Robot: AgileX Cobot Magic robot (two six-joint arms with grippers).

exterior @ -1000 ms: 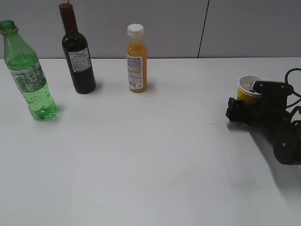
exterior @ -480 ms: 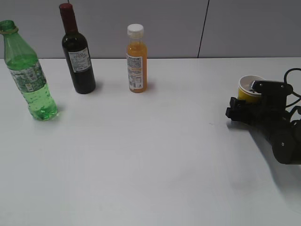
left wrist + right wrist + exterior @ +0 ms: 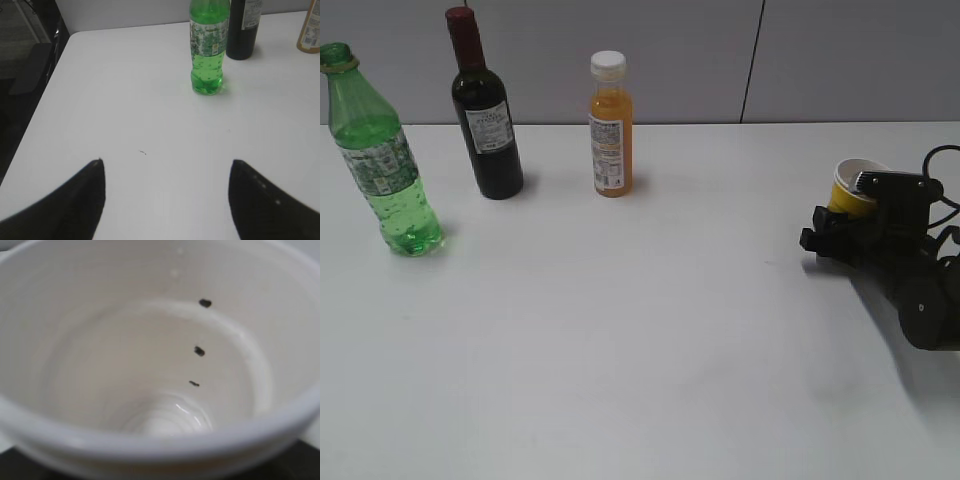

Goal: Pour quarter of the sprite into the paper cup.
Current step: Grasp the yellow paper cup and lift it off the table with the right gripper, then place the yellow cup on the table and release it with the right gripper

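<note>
The sprite (image 3: 380,160) is a green bottle with a green cap, standing upright at the far left of the table. It also shows in the left wrist view (image 3: 209,45), well ahead of my left gripper (image 3: 167,167), which is open and empty above the bare table. My right gripper (image 3: 840,228) is at the right edge, shut on the yellow paper cup (image 3: 853,187), which leans slightly. The right wrist view looks straight into the cup's white inside (image 3: 160,365), which is empty apart from a few dark specks.
A dark wine bottle with a red cap (image 3: 485,110) and an orange juice bottle with a white cap (image 3: 610,125) stand at the back, right of the sprite. The table's left edge (image 3: 47,100) runs beside the left gripper. A black cable (image 3: 942,158) lies behind the right arm.
The paper cup has shifted slightly up and to the right and now leans in the right gripper. The bottles have not moved.
</note>
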